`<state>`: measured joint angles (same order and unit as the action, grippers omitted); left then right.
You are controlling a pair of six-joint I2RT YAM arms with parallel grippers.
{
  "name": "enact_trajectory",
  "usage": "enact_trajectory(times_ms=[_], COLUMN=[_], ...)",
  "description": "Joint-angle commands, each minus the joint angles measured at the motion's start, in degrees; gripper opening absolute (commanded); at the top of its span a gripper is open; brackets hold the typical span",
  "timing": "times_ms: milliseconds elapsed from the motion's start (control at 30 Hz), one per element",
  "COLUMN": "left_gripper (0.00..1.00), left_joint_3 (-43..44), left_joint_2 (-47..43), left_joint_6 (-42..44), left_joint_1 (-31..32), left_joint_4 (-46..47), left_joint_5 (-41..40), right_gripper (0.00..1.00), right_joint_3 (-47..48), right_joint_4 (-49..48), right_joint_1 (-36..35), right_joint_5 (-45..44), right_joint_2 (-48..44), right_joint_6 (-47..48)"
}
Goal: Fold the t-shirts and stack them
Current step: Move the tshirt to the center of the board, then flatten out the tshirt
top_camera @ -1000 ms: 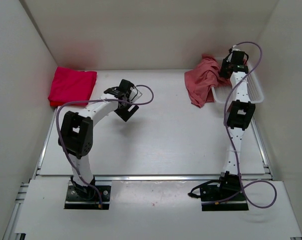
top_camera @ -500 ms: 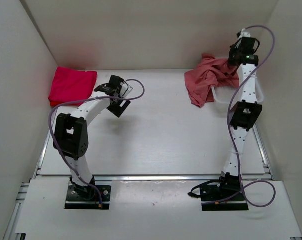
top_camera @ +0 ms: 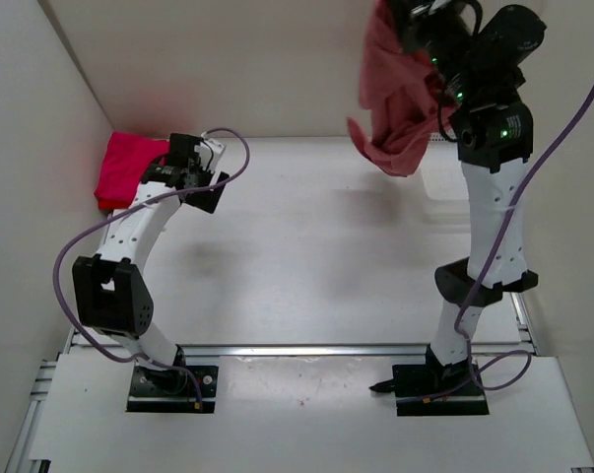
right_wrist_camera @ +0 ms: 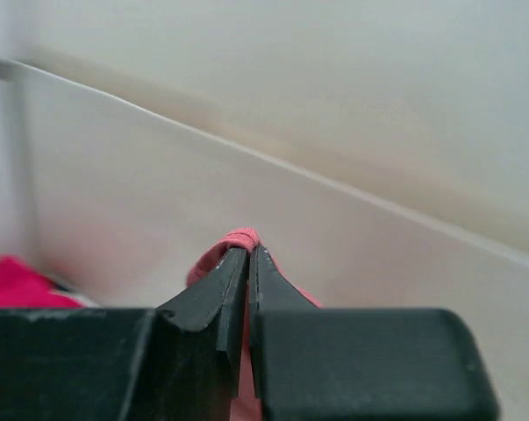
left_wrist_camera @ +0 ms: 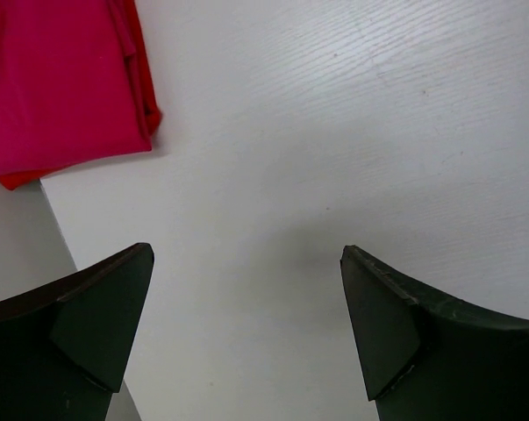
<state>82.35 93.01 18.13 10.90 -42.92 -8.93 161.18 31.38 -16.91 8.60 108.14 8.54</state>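
Salmon pink t-shirt (top_camera: 395, 99): held bunched above table's (top_camera: 306, 266) far right, clamped by right gripper (right_wrist_camera: 248, 254) | crimson-magenta t-shirt (top_camera: 129, 168): folded, laid over red t-shirt (left_wrist_camera: 144, 88), table's far-left corner | left gripper (left_wrist_camera: 246, 254): spread wide above table's far left

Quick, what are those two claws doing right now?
Left gripper: open, holding nothing.
Right gripper: shut on the salmon pink t-shirt, which hangs above the table.

salmon pink shirt (top_camera: 385, 99), magenta shirt (top_camera: 126, 169), white table (top_camera: 326, 266)
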Motion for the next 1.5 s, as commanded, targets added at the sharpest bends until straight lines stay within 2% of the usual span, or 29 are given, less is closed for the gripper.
enact_trajectory(times_ms=[0,133,300,433,467,500,533,567,633,767,867,967,1000,1067,1167,1400,1433,1467], left_gripper=[0.99,0.99,0.99,0.99,0.99,0.98,0.98,0.99,0.98,0.99,0.99,0.99,0.99,0.99,0.99,0.99,0.99,0.98], left_joint_3=[1.4,1.9,2.0,1.9,1.2,0.5,-0.2,-2.0,-5.2,-7.2,-8.1,-7.8,-8.2,-11.2,-17.3,-23.5,-23.7,-24.1], left_joint_2=[-5.6,-7.7,-10.0,-10.6,-10.7,-10.7,-10.8,-11.4,-11.8,-12.8,-13.8,-15.5,-16.8,-19.0,-24.5,-29.8,-30.4,-30.3], left_joint_6=[-2.4,-3.6,-2.4,0.3,1.6,3.0,3.4,4.1,3.9,2.0,-3.0,-7.7,-8.5,-9.4,-8.5,-7.9,-8.6,-8.6], left_joint_1=[-2.4,-6.8,-7.6,-5.7,-4.6,-3.1,-2.6,-1.3,-1.4,-5.3,-10.7,-21.9,-23.2,-27.6,-27.6,-32.3,-32.7,-32.8], left_joint_4=[-0.1,-0.2,-0.4,-1.4,-1.6,-1.7,-1.5,-1.6,-1.2,-1.9,-1.0,-0.7,-0.9,-1.2,-1.9,-3.4,-3.3,-3.5], left_joint_5=[4.3,6.2,5.9,5.2,5.8,5.0,3.8,1.9,1.5,4.2,5.4,7.3,8.6,10.3,10.5,12.2,12.6,13.7], right_gripper=[0.00,0.00,0.00,0.01,0.24,0.57,0.75,0.99,1.00,0.99,1.00,0.96,0.95,0.97,0.99,0.98,0.95,0.86], right_joint_3=[0.5,0.4,-1.5,-12.9,-17.8,-20.8,-25.2,-27.8,-29.9,-34.7,-37.0,-32.2,-30.6,-26.1,-18.6,-27.8,-29.4,-31.6], right_joint_4=[-4.1,-2.6,1.7,4.8,5.0,5.7,6.1,7.8,9.1,7.4,7.2,8.4,8.7,9.5,12.2,5.8,5.3,5.3], right_joint_1=[-8.4,-12.0,-11.6,-7.7,-6.6,-4.8,-3.3,-2.1,-2.3,-7.8,-13.6,-18.7,-20.9,-24.1,-27.7,-29.5,-29.5,-29.8], right_joint_5=[-2.1,-7.4,-17.7,-23.2,-23.5,-23.8,-24.7,-25.0,-24.0,-12.6,-5.0,0.6,1.7,1.8,0.8,-3.7,-5.1,-4.9], right_joint_2=[-0.5,0.7,3.0,3.8,4.0,4.1,4.5,5.1,5.2,2.5,5.0,12.5,14.2,22.8,32.0,37.1,37.4,37.5], right_joint_6=[4.3,1.3,-3.6,-8.2,-8.5,-8.2,-9.9,-11.5,-11.8,-3.7,-1.9,-2.5,-1.9,-0.6,-0.4,1.8,2.7,4.0])
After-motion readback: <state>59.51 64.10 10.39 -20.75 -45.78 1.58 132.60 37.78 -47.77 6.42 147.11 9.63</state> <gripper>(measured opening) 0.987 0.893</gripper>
